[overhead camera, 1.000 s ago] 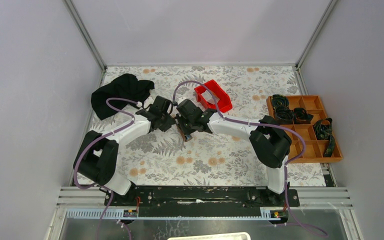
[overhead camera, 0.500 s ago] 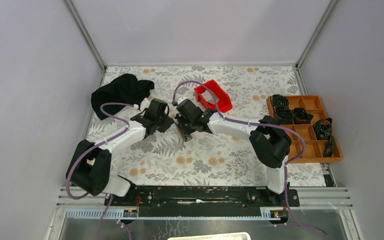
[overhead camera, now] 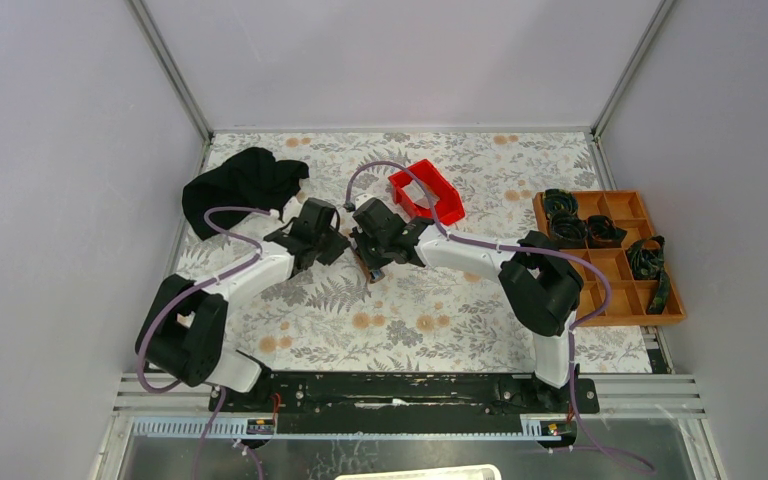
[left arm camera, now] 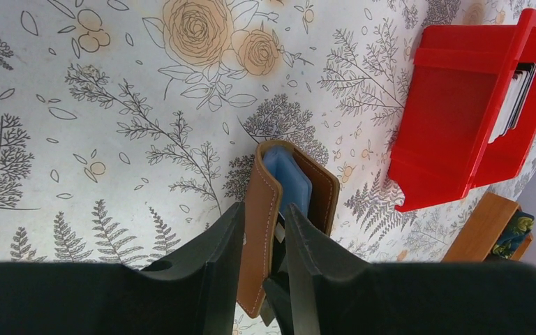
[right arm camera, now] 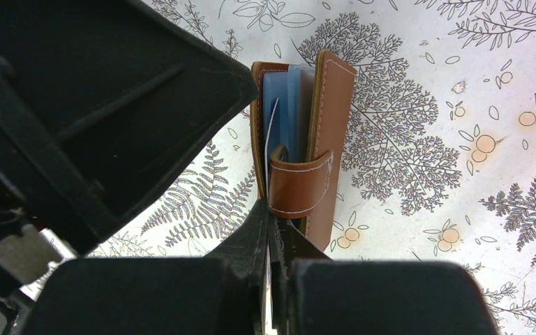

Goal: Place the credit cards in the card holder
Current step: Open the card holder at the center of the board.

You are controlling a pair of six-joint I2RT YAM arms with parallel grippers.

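Note:
The brown card holder (left arm camera: 262,209) stands on edge, partly open, on the flowered table cover, with a light blue credit card (left arm camera: 287,183) between its flaps. My left gripper (left arm camera: 262,227) is partly open around its near flap. My right gripper (right arm camera: 271,222) is shut on a thin pale credit card (right arm camera: 271,132) that reaches into the card holder (right arm camera: 331,118) beside the blue credit card (right arm camera: 283,112), under the tab clasp (right arm camera: 299,185). In the top view the grippers, left (overhead camera: 345,250) and right (overhead camera: 368,258), meet at the card holder (overhead camera: 364,267).
A red bin (overhead camera: 427,192) holding more cards stands just behind the grippers and also shows in the left wrist view (left arm camera: 460,112). A black cloth (overhead camera: 240,185) lies at the back left. An orange-brown compartment tray (overhead camera: 625,205) with dark items sits at the right.
The left arm's elbow has swung out to the left and its gripper has shifted slightly. The right arm and the card holder have stayed in place.

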